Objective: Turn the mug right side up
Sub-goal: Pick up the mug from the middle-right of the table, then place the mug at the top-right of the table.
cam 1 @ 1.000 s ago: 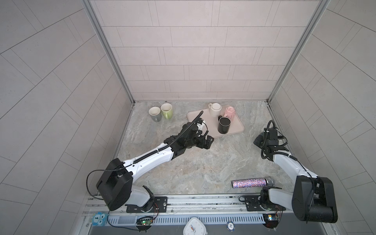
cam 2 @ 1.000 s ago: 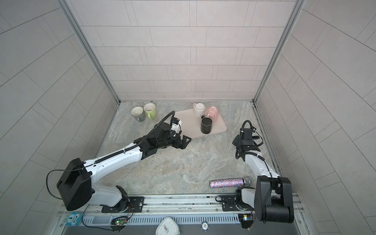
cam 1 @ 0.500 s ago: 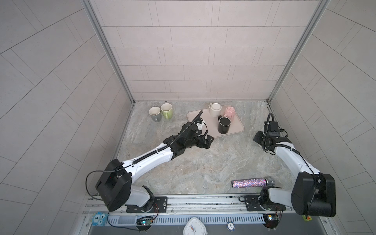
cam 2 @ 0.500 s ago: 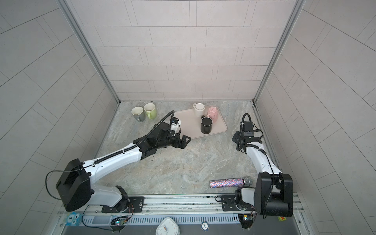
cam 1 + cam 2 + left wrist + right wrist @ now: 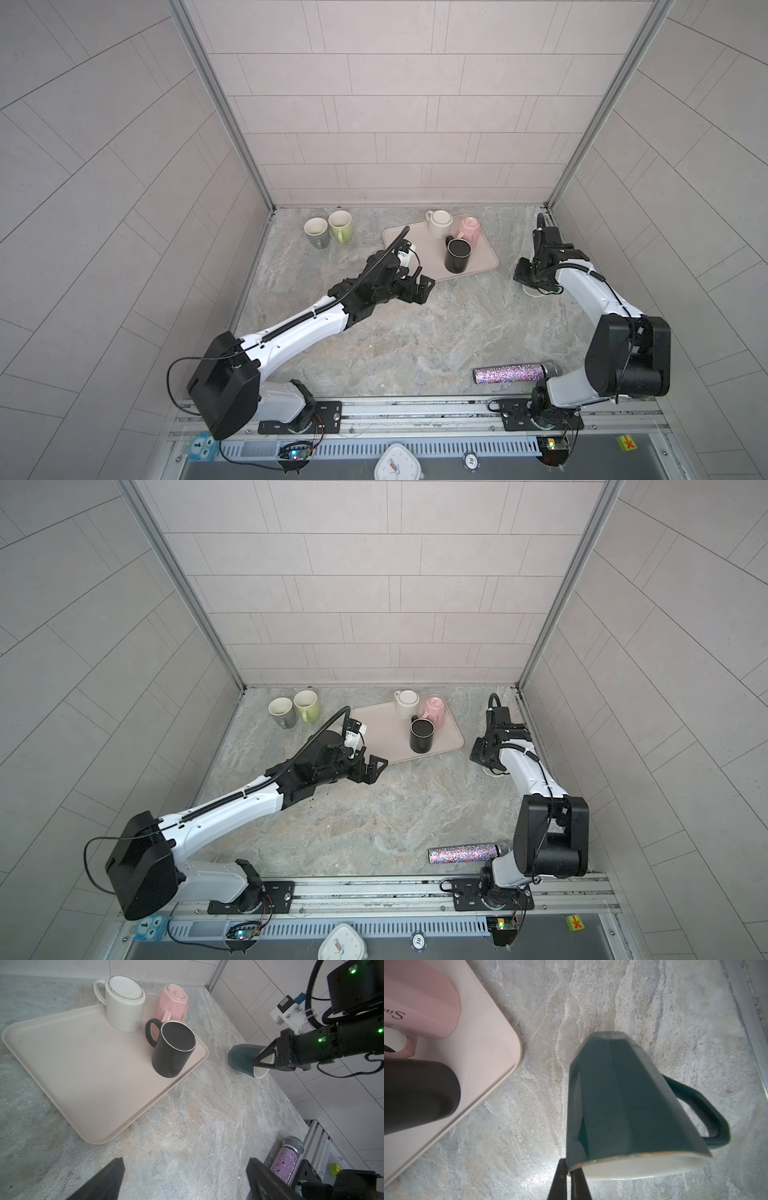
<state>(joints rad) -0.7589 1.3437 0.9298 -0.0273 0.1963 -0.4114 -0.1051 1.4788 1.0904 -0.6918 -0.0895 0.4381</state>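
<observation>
Right arm has swung its wrist a little toward the back edge of the tabletop (image 5: 415, 340), and the left arm hasn't budged. The right gripper (image 5: 569, 1172) has its fingers pinched together on the rim of the teal mug (image 5: 623, 1105), one finger inside the white lip and one outside.

The mug is off the tray (image 5: 72, 1076), over bare tabletop between the tray's right-hand corner and the right edge. It's tipped well over, neither mouth-down nor upright, with the handle sticking out to the side. I can't tell whether its base is touching the surface.

The left gripper (image 5: 420, 286) hangs at the tray's front corner with its fingers wide apart, holding nothing.

I'd call this mid-flip. The grasp is made and the rotation is under way. What's left is to bring the mouth fully up, set the base flat and let go. A rim pinch is thin, so the mug could slip as it swings.
</observation>
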